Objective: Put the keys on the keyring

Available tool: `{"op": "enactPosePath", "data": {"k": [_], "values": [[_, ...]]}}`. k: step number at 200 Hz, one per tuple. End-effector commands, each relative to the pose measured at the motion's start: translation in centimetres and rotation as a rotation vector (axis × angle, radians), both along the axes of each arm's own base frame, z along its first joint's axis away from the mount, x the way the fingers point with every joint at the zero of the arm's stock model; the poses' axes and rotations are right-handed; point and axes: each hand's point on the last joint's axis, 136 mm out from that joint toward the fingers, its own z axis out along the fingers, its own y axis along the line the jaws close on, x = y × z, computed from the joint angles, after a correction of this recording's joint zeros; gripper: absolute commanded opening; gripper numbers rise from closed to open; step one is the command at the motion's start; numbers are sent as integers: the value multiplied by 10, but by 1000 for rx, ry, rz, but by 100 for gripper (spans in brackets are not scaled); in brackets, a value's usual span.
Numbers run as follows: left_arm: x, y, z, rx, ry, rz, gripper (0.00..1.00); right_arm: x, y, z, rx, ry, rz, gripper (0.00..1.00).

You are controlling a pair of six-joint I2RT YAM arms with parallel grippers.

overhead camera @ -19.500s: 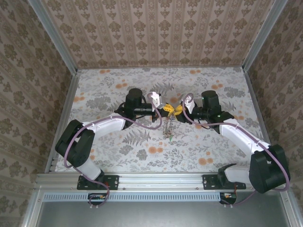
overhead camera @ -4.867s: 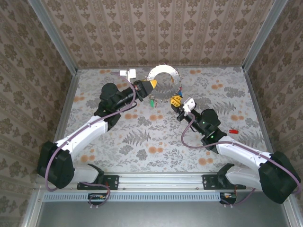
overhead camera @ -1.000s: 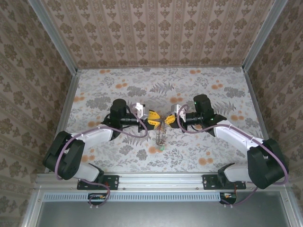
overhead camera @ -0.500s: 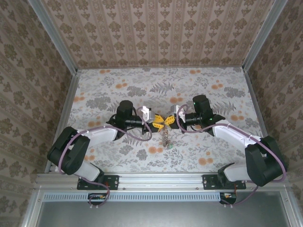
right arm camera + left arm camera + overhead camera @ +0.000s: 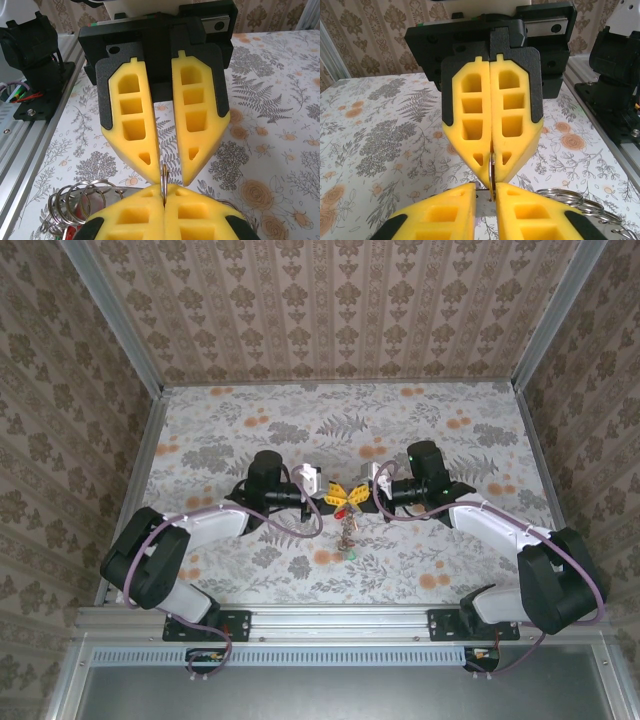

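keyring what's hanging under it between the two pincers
A bunch of keys hangs below the keyring, with a green head lowest. The bunch is in plain view below both pincers, as a column of several keys and rings.

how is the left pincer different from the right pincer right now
The left pincer has its jaws apart; the right pincer has its jaws pressed together. The right pincer clamps the thin edge of the keyring, while the left pincer only straddles that edge without clamping it. Both have yellow jaws and meet tip to tip at the same keyring.
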Motion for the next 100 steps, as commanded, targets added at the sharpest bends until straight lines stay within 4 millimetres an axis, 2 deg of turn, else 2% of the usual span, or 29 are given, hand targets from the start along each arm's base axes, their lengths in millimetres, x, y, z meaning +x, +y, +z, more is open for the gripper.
{"op": "enactPosePath", "data": {"k": [1,47,60,100], "values": [[1,-6,4,7,-35,-29,16,-4,5,16,40,-39,45,2],[-3,-11,6,36,-46,-58,8,-1,6,16,38,-28,38,4],[-4,-11,6,43,-50,-63,0,-2,6,15,36,-22,38,5],[-1,-8,5,43,-74,-34,0,-1,-1,5,-29,-25,3,15]]}}
